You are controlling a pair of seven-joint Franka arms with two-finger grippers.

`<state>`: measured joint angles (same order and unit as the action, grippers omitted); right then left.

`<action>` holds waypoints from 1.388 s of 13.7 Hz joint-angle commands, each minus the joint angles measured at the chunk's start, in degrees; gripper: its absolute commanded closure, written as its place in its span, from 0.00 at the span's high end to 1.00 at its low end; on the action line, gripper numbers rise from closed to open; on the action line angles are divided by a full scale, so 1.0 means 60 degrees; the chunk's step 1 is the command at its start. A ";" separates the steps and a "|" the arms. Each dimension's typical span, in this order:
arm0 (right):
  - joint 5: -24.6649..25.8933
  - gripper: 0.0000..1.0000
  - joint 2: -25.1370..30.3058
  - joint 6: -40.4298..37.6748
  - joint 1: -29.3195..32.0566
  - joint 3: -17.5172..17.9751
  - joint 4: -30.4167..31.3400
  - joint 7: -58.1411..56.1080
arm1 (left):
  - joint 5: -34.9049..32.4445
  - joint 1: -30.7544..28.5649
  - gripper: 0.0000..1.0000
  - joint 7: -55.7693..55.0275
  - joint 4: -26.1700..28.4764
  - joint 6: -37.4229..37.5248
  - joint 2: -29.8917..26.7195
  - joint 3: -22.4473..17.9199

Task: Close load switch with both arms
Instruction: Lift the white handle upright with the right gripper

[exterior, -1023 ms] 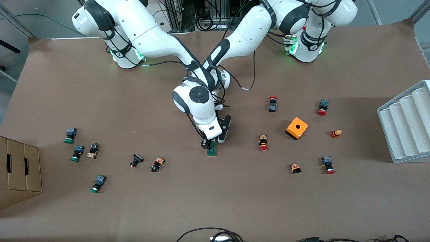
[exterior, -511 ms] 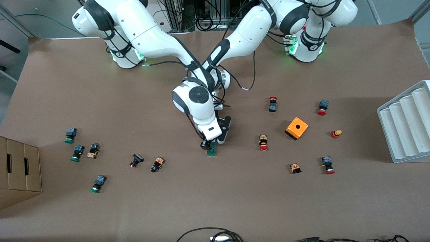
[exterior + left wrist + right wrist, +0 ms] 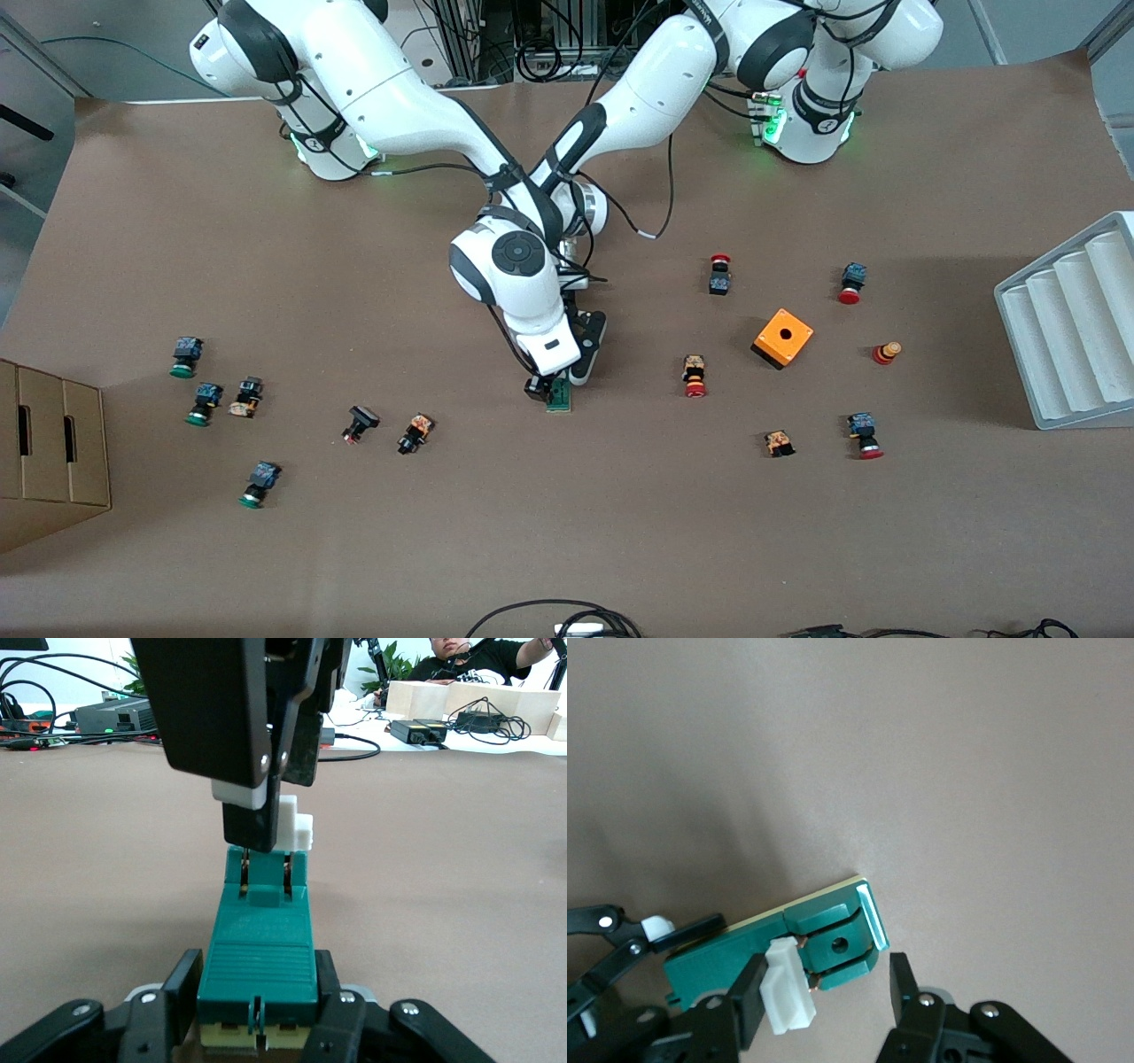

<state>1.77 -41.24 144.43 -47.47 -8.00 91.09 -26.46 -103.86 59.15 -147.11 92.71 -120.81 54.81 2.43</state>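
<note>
The dark-green load switch (image 3: 559,400) is held near the table's middle. In the left wrist view my left gripper (image 3: 259,1019) is shut on one end of the load switch (image 3: 261,939), a finger on each side. My right gripper (image 3: 826,992) stands narrow around the other end of the load switch (image 3: 726,957). One of its fingers (image 3: 749,997) presses on the white tab (image 3: 788,997), and the other stands close by the switch's end face. In the front view both hands crowd over it, left gripper (image 3: 570,379) and right gripper (image 3: 547,388).
An orange square box (image 3: 783,338) and red push buttons (image 3: 695,377) lie toward the left arm's end. Green-capped buttons (image 3: 183,356) and a cardboard box (image 3: 53,452) sit toward the right arm's end. A grey ribbed rack (image 3: 1072,328) stands at the table's edge.
The right arm's hand has shifted slightly and its jaws are as wide open as before. The left arm and the switch have stayed in place.
</note>
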 commanded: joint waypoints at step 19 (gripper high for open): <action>0.0290 0.60 -0.0085 0.0171 0.0192 -0.0044 -0.0416 -0.0101 | -0.0151 0.0088 0.58 -0.0194 -0.0158 0.0052 0.0123 -0.0083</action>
<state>1.78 -41.28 144.61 -47.14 -8.25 90.11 -26.96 -103.86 59.15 -147.11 92.70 -120.81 54.81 2.43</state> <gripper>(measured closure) 0.396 0.419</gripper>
